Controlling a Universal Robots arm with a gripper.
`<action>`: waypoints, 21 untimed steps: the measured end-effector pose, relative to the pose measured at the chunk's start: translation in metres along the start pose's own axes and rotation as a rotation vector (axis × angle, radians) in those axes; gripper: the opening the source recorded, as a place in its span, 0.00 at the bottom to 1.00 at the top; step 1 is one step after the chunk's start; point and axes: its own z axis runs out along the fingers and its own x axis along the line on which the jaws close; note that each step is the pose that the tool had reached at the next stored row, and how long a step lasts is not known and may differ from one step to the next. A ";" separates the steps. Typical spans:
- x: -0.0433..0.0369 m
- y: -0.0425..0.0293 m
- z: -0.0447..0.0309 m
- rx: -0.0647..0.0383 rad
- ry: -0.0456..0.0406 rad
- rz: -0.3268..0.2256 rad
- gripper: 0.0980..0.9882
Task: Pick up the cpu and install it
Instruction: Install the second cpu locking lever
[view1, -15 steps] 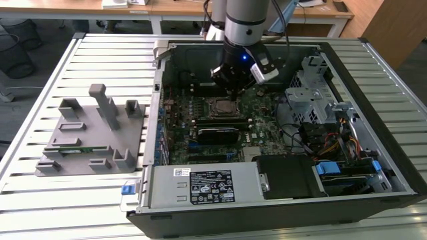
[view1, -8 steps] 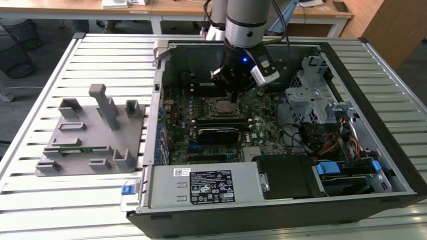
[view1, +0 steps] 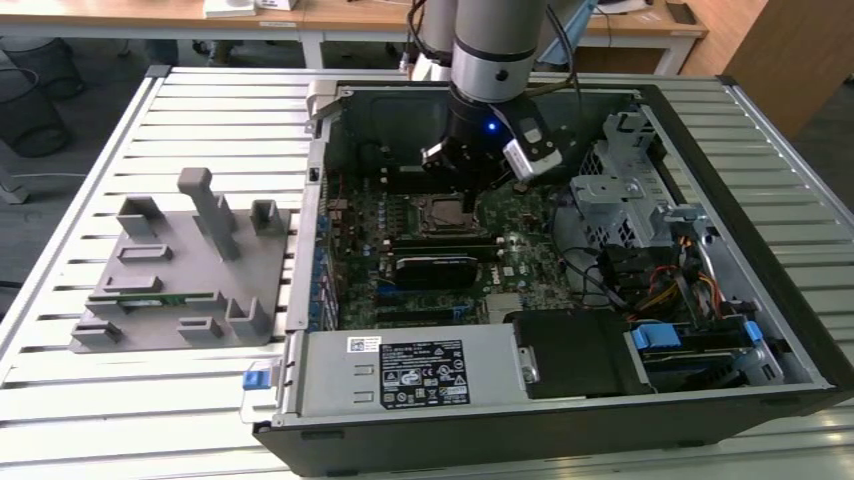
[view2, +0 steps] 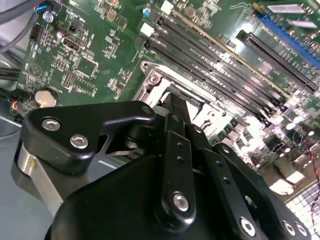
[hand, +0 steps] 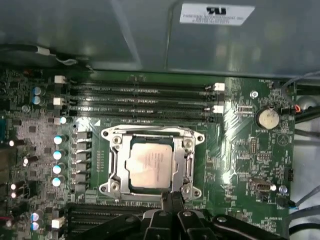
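While the arm reaches down into the open computer case (view1: 787, 330) in the exterior view, the cpu (hand: 148, 165) lies flat inside the metal-framed socket (hand: 151, 134) on the green motherboard (hand: 240, 155), its silvery top facing up. Seen in the first wrist view, the gripper (hand: 171, 199) sits just beside the socket's edge with its black fingers (hand: 175, 202) drawn close together and nothing between them. Empty memory slots (hand: 140, 97) run along the socket's other side.
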 end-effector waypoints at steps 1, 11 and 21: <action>0.0000 -0.0007 0.0000 0.000 0.0001 0.000 0.01; 0.0024 -0.0148 0.0006 -0.005 -0.0002 0.000 0.01; 0.0175 -0.0189 0.0005 -0.013 -0.0004 0.000 0.01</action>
